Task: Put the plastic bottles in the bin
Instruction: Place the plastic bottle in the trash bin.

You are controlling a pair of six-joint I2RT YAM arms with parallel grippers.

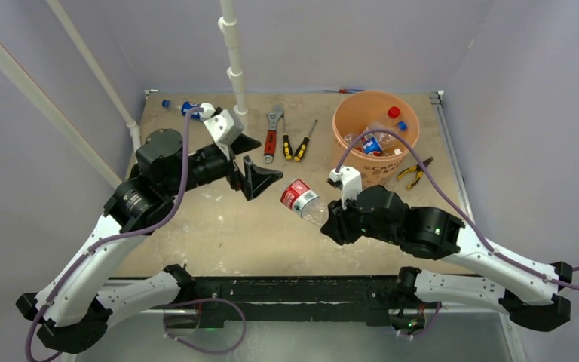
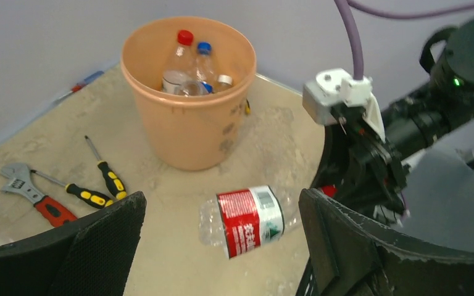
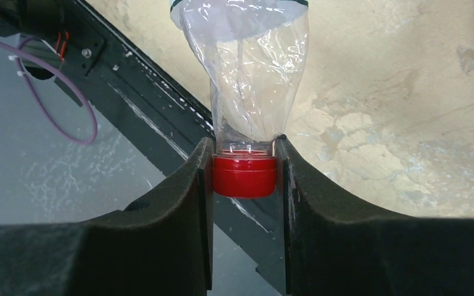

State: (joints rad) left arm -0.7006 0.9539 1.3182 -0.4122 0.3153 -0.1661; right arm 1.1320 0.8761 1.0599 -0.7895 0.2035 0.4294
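The left arm and right arm match — white shells near the bases, rounded black joint housings further out. A purple cable runs along each to a white camera block. The left tool and right tool have broad, matte black fingers; a green light dots the right arm.

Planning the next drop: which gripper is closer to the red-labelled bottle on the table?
Right. The right gripper has its fingers clamped on the red cap of the red-labelled bottle; the left gripper hangs open beside its base, apart.
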